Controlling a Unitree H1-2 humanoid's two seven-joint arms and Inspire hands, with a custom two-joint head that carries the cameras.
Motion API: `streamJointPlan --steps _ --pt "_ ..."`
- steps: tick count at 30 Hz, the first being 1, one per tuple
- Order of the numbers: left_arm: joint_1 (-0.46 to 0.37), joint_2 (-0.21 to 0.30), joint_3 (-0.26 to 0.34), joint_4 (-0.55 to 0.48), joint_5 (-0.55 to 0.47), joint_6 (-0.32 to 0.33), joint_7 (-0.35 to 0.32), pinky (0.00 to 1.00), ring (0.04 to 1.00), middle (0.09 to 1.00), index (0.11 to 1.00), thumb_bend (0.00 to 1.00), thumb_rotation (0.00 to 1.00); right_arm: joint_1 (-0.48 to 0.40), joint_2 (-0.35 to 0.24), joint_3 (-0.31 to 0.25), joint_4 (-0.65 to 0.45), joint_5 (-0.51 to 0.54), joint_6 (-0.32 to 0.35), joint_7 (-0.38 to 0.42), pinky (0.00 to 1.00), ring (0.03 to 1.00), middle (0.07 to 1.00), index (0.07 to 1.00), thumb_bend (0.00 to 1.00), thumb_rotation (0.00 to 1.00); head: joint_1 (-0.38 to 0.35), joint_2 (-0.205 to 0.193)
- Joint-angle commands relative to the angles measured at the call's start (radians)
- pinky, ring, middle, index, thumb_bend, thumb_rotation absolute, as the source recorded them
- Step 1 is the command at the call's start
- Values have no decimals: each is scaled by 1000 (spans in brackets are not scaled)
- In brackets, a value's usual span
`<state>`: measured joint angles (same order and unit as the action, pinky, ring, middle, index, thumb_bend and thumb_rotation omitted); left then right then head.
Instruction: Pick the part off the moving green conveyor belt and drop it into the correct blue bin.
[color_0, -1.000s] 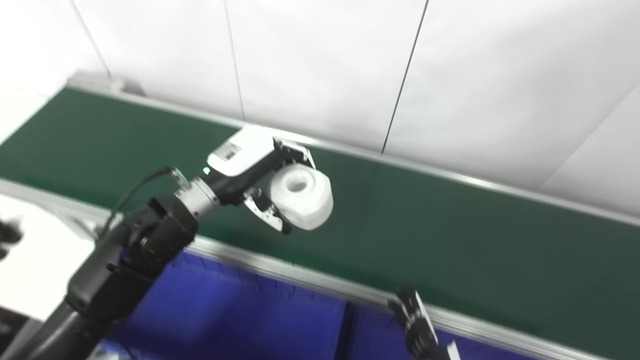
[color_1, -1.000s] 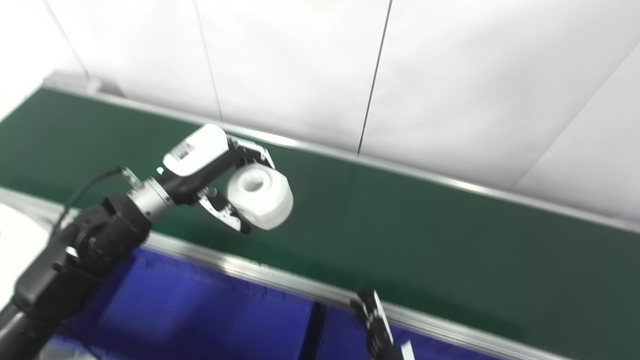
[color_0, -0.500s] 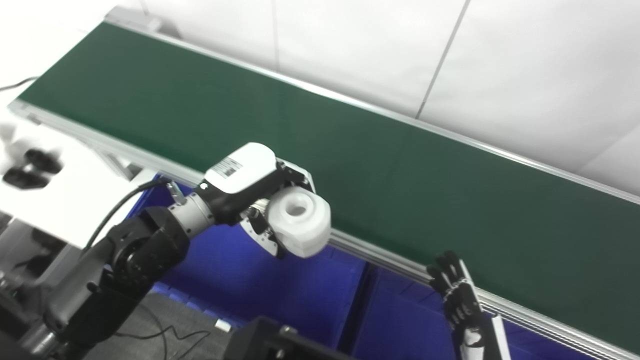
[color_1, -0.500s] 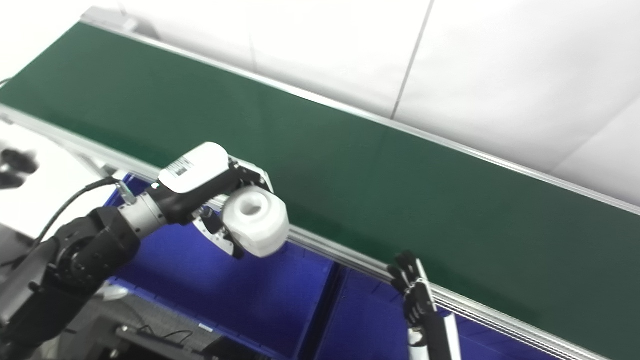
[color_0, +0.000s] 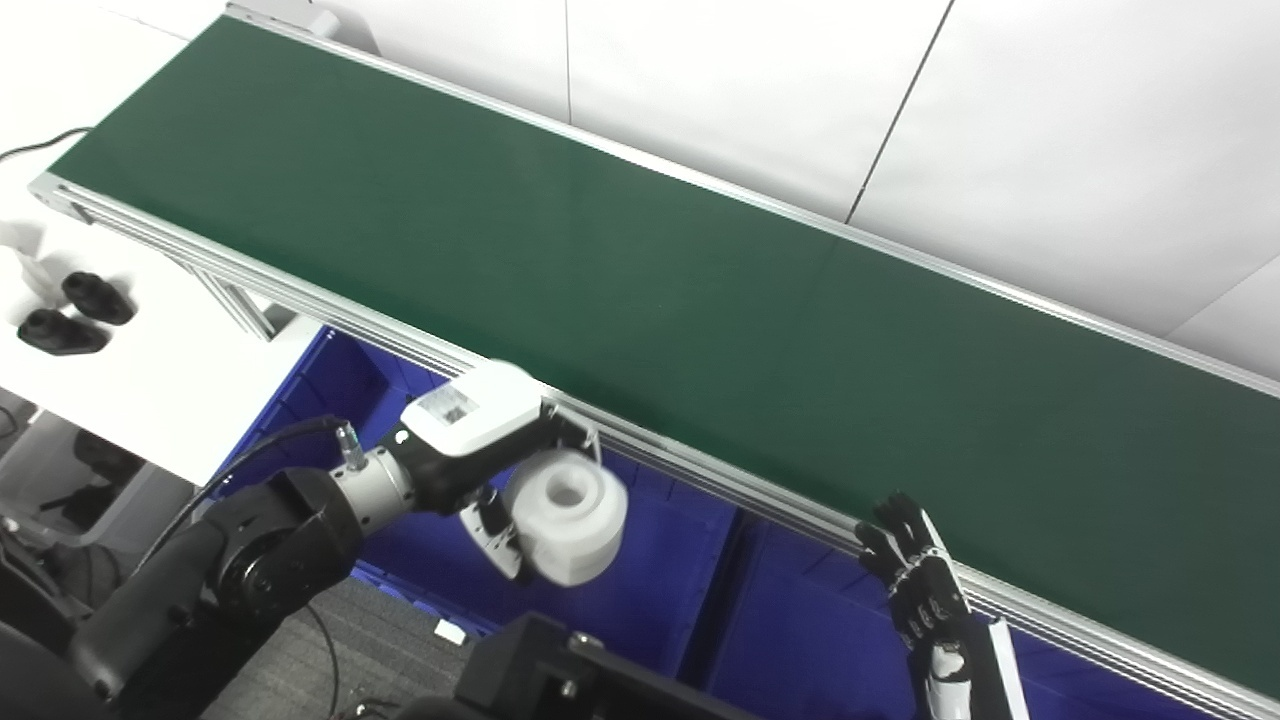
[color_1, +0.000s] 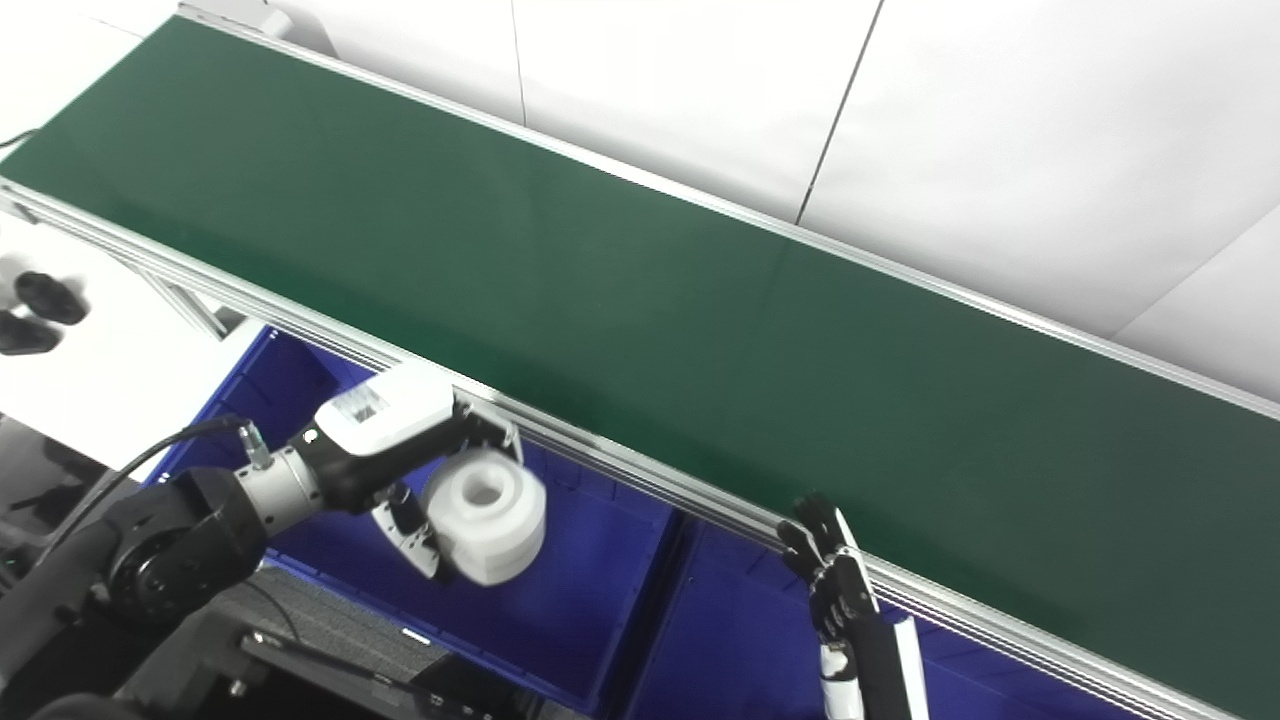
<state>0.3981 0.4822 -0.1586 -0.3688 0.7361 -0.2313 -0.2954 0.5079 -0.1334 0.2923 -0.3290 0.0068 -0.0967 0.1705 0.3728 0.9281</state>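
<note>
My left hand (color_0: 490, 450) is shut on a white round part (color_0: 568, 515) with a hole in its top. It holds the part in the air above the left blue bin (color_0: 640, 610), just in front of the near rail of the green conveyor belt (color_0: 620, 270). The belt carries nothing in view. My right hand (color_0: 915, 575) stands upright with fingers apart and empty, at the belt's near rail over the right blue bin (color_0: 800, 650).
A white table (color_0: 130, 370) at the left bears two black knobs (color_0: 70, 315). A black device edge (color_0: 570, 680) shows at the bottom. White wall panels (color_0: 900, 110) stand behind the belt.
The camera has tilted down. My left hand has carried the white part off the belt, toward me and lower, over the left blue bin. The right hand stays in place.
</note>
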Motion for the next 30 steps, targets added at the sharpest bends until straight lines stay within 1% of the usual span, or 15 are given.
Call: streamJointPlan --steps 1,7,10,12,13,14,15,19,21,24,27,30 --pt "-8 12 -2 -22 15 -42 36 395 462 487 492 520 0 -4 5 7 -33 13 -8 15 906 900 935 949 850 967 -4 0" --pt "-25 8 -22 -38 30 -1 -14 417 484 494 487 520 0 -4 2 6 -37 10 -2 14 903 901 936 949 846 963 -6 3" --pt "-33 3 -33 -43 65 17 -30 453 518 501 483 522 0 -4 1 5 -33 1 -7 14 899 897 934 950 857 971 -7 3" --pt "-31 -3 -36 -44 104 23 -26 523 597 612 493 522 55 -4 3 5 -32 -2 -7 13 897 895 933 951 858 973 -8 1" --pt "-29 -6 -35 -43 120 23 -20 581 646 663 602 710 174 -4 5 6 -34 -2 -5 12 895 895 932 950 857 972 -9 0" --pt "-26 -9 -34 -45 137 25 -14 644 693 710 675 814 270 -4 6 6 -36 -2 -2 12 892 895 931 949 857 972 -9 0" --pt "-24 -12 -32 -47 149 27 -9 682 721 738 709 853 327 -3 8 7 -37 -1 0 12 893 896 931 949 856 972 -10 0" --pt "-20 -15 -27 -50 174 15 18 713 749 768 741 890 416 -5 10 9 -40 4 2 14 898 897 932 950 853 970 -12 1" --pt "-20 -15 -28 -48 186 7 32 705 746 767 741 893 426 -5 11 9 -41 9 2 16 902 900 934 950 856 962 -17 2" --pt "-19 -17 -31 -56 192 14 32 707 748 770 743 879 427 -3 9 7 -43 8 2 16 900 898 934 950 855 962 -20 3" --pt "-18 -24 -31 -66 183 5 47 694 739 761 732 875 429 -5 7 4 -43 5 5 15 903 898 932 949 859 965 -22 3" --pt "-18 -31 -32 -82 169 -6 56 676 730 752 731 856 453 -8 2 1 -38 0 4 16 901 898 932 949 861 970 -26 3"
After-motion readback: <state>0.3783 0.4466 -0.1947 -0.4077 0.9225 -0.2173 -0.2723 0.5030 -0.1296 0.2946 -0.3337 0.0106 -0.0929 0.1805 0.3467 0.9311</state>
